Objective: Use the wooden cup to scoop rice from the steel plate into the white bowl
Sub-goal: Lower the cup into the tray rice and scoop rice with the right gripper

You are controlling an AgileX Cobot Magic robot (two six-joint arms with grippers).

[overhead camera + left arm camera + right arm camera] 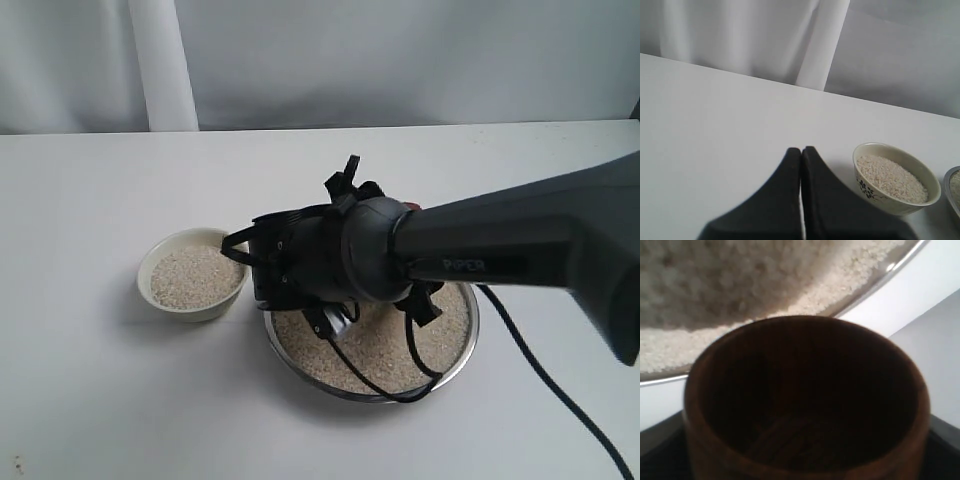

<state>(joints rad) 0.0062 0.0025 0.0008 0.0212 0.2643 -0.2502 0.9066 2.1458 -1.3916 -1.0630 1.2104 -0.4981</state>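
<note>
With right gripper pinching the empty wooden cup, dip deep into the rice, then lift flat. Leave left fingers pressed together, aside.

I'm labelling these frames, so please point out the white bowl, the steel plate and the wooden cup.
white bowl point(867, 190): left wrist view, on its patterned outer wall.
steel plate point(305, 372): exterior view, on its bare near wall.
wooden cup point(805, 400): right wrist view, on its dark inside.
</note>
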